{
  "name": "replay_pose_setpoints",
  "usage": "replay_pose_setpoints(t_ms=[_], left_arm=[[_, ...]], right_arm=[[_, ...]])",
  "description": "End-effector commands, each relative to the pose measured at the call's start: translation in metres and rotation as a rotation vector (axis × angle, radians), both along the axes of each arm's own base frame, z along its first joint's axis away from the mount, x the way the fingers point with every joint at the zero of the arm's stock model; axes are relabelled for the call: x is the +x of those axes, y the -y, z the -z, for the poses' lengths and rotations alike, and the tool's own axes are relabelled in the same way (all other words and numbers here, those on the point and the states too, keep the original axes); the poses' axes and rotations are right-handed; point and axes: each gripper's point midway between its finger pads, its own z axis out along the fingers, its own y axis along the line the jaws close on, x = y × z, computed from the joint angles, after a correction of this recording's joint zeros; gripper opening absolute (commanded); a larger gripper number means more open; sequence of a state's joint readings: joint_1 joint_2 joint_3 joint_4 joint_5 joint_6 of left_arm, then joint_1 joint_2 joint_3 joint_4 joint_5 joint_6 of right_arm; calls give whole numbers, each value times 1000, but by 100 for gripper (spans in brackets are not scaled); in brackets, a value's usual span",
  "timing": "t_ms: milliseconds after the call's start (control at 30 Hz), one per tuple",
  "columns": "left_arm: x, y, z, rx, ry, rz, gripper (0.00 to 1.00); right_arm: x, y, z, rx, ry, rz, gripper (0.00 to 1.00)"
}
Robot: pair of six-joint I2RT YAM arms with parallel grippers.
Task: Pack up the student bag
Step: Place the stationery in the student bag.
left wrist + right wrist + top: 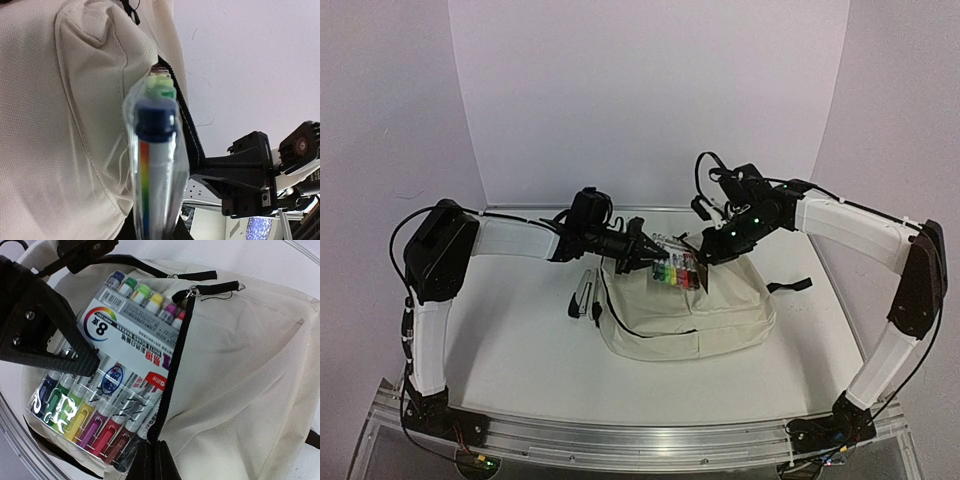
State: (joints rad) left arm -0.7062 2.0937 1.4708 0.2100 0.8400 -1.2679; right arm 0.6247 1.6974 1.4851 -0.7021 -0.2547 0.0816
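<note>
On the white table (520,350) we see the student bag (720,310) lying centrally. Our left gripper (645,250) pinches a marker pack (677,270) at the bag's mouth, and our right gripper (705,262) is clamped on the bag's zipper edge. If that edge sags, the pack's corner could snag the zipper.

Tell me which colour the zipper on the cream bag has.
Black. The zipper on the student bag shows best in the right wrist view.
</note>
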Motion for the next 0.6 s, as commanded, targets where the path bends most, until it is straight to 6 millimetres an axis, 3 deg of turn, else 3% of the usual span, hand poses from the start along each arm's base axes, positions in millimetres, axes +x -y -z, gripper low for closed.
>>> replay_pose_setpoints(t_ms=[0, 167, 333, 500, 567], left_arm=[[41, 4, -38, -123, 94, -158, 0], [36, 32, -33, -72, 126, -89, 0], [32, 44, -16, -16, 120, -42, 0], [25, 40, -8, 51, 129, -31, 16], [23, 31, -3, 116, 137, -39, 28]], right_arm=[[-9, -12, -30, 84, 44, -50, 0], [4, -18, -37, 94, 65, -35, 0], [23, -20, -45, 116, 76, 20, 0], [32, -19, -48, 174, 31, 61, 0], [33, -19, -46, 183, 20, 66, 0]])
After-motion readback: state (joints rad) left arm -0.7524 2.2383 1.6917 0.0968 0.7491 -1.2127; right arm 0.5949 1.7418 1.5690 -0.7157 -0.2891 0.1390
